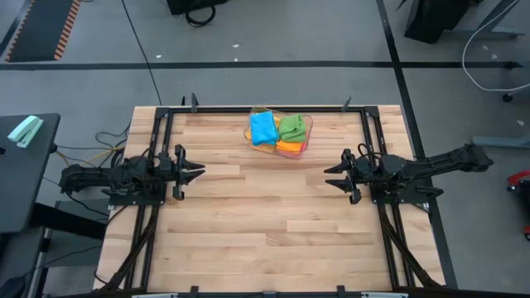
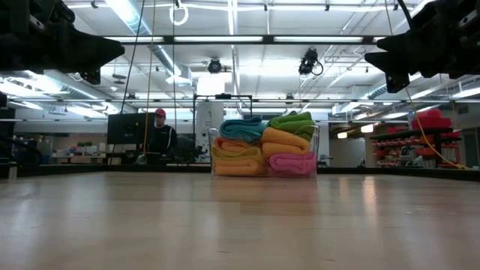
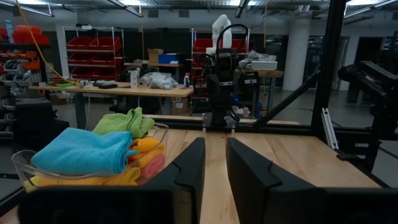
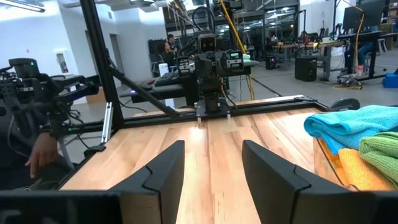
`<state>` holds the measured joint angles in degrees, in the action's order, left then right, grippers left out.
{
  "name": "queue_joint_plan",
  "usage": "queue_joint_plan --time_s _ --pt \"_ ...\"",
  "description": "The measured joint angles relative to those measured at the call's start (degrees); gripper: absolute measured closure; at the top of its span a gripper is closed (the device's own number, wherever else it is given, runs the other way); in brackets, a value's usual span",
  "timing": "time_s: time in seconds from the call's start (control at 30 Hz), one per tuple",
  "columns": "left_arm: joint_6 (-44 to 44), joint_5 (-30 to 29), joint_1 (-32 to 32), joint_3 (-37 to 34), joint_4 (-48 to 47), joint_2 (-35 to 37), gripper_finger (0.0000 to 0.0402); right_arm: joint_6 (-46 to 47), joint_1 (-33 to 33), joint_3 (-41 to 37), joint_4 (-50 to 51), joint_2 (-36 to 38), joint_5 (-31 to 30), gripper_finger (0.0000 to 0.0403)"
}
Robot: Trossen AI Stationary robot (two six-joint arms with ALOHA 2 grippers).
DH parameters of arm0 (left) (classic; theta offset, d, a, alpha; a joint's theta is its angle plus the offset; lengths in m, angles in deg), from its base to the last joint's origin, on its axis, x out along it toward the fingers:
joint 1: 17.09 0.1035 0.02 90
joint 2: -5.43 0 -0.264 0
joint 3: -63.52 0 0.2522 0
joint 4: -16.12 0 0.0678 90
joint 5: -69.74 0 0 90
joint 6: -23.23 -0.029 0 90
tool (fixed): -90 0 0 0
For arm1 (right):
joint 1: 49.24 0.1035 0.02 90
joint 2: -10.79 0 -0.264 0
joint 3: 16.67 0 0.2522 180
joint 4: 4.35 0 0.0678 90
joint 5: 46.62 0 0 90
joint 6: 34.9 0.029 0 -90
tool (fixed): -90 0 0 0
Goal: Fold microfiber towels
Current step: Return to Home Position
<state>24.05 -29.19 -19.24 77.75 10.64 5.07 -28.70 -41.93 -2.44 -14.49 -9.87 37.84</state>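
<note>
The microfiber towels (image 1: 279, 132) lie piled in a clear plastic tray (image 1: 308, 132) at the middle of the table's far edge. Blue (image 1: 263, 128) and green (image 1: 291, 126) ones are on top, with orange (image 2: 283, 138), yellow (image 2: 236, 154) and pink (image 2: 291, 163) ones below. My left gripper (image 1: 197, 172) hovers over the table's left side and points toward the centre, open with a narrow gap (image 3: 216, 168). My right gripper (image 1: 331, 175) hovers over the right side facing it, open wider (image 4: 213, 168). Neither has anything between its fingers.
Bare wooden tabletop (image 1: 265, 215) stretches between the two grippers and toward the near edge. A black frame (image 1: 248, 108) runs around the table. A person (image 2: 160, 131) stands in the room beyond the far edge. A person's hand (image 4: 40, 155) shows off the table's near side.
</note>
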Motion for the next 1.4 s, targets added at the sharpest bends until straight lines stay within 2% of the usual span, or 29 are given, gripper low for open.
queue_joint_plan --time_s 1.4 --pt "0.0 0.0 0.0 0.0 0.0 0.0 0.0328 0.0 0.0 0.0 0.0 0.0 0.0 0.0233"
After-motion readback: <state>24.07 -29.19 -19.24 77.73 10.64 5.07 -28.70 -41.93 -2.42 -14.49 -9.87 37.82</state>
